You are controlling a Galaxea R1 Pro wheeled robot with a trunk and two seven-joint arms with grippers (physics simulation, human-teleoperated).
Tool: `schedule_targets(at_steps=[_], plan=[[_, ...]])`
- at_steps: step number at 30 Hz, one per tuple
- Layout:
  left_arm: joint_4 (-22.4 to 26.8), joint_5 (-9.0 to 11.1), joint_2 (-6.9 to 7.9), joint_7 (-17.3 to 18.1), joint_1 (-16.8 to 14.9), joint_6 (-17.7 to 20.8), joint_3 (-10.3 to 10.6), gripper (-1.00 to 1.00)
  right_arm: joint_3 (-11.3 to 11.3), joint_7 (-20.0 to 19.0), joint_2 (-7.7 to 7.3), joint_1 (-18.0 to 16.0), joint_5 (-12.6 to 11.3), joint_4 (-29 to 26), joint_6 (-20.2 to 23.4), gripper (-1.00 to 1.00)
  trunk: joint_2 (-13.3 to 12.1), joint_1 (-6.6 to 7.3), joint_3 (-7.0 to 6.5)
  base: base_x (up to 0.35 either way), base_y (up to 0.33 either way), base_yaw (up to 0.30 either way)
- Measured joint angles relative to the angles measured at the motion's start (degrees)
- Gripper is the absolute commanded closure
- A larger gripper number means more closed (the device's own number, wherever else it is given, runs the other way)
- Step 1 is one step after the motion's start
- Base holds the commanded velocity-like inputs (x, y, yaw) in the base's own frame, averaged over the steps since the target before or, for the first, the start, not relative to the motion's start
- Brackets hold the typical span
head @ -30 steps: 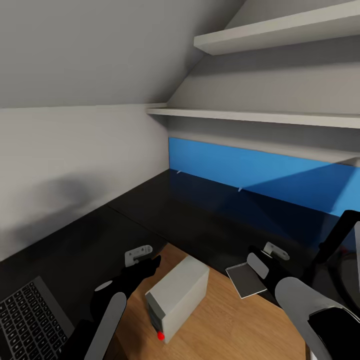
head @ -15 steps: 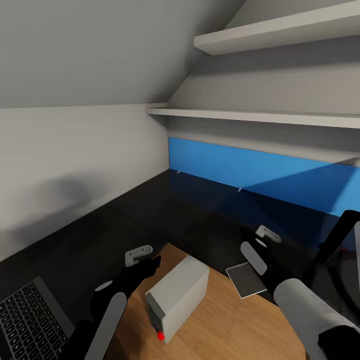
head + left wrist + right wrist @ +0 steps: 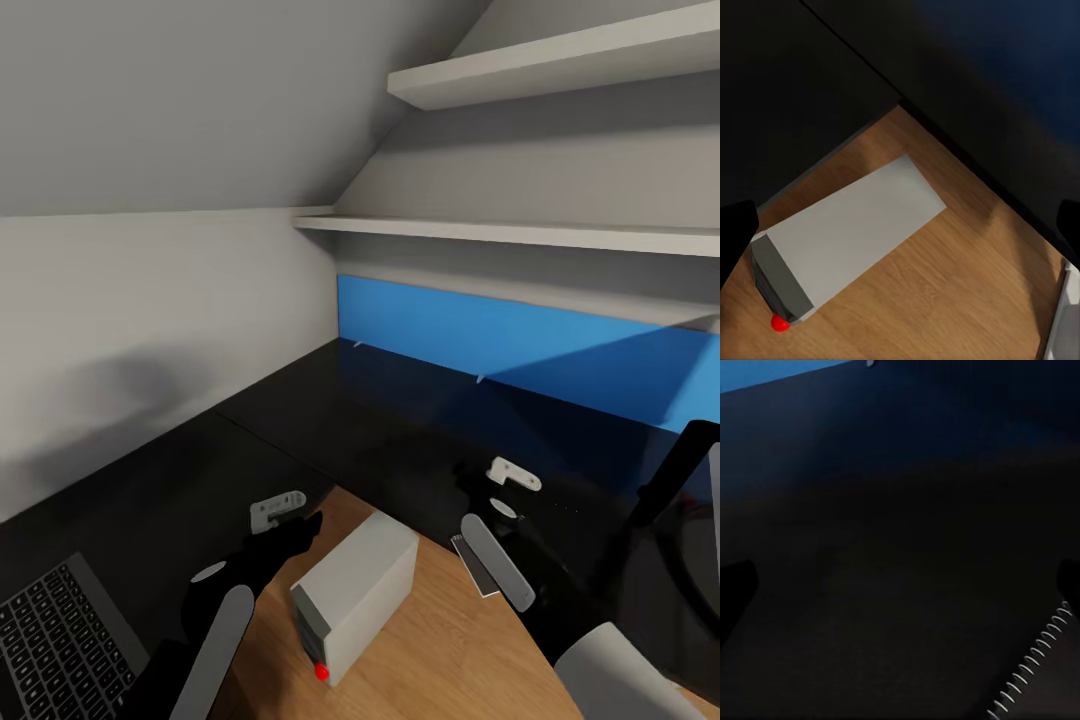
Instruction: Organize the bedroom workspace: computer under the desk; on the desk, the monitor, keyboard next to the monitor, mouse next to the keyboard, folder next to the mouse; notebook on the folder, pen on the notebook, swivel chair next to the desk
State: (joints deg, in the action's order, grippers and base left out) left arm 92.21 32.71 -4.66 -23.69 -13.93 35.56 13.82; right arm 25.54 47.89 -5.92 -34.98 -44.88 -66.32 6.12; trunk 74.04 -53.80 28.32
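The desk (image 3: 430, 420) has a glossy black top and a bright blue back panel (image 3: 520, 345). The light grey computer (image 3: 355, 590) lies on the wood floor just off the desk's front edge, its red light toward me; the left wrist view has it too (image 3: 847, 232). The keyboard (image 3: 60, 640) rests on the black surface at the lower left. My left gripper (image 3: 300, 528) hovers open above the floor beside the computer, empty (image 3: 900, 225). My right gripper (image 3: 475, 485) is open over the desk top (image 3: 900, 547), with nothing between its fingers.
A flat grey plate (image 3: 475, 570) lies at the desk's edge, partly behind my right arm. A dark notebook with a pale spiral binding (image 3: 1031, 664) lies on the desk. White shelves (image 3: 520, 235) hang above. A dark slanted shape (image 3: 680, 470) stands at the right edge.
My right arm has reached forward and left over the desk top, and now covers part of the flat grey plate. The left arm and the computer have not moved.
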Motion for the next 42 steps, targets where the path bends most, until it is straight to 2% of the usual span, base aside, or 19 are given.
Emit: schedule_targets(at_steps=[10, 18, 30, 42], plan=[[0.0, 0.09, 0.0, 0.0, 0.0, 0.0, 0.04, -1.0, 0.35, -0.05, 0.07, 0.14, -0.31, -0.35, -0.11, -1.0, 0.0, 0.0, 0.0, 0.0, 0.0, 0.0], [-0.02, 0.15, 0.0, 0.0, 0.0, -0.09, 0.03, -1.0, 0.72, -0.08, 0.12, 0.15, -0.33, -0.38, -0.18, -1.0, 0.0, -0.01, 0.0, -0.122, -0.129, 0.006], [-0.06, 0.18, 0.0, 0.0, 0.01, -0.09, 0.02, -1.0, 0.96, -0.15, 0.19, 0.14, -0.33, -0.37, -0.18, -1.0, 0.0, 0.0, 0.0, -0.01, -0.011, 0.171], [-0.09, 0.13, 0.0, 0.0, 0.0, -0.09, 0.03, -1.0, 1.01, -0.3, 0.19, 0.15, -0.33, -0.38, -0.03, -1.0, 0.0, 0.0, 0.0, 0.0, 0.0, 0.026]])
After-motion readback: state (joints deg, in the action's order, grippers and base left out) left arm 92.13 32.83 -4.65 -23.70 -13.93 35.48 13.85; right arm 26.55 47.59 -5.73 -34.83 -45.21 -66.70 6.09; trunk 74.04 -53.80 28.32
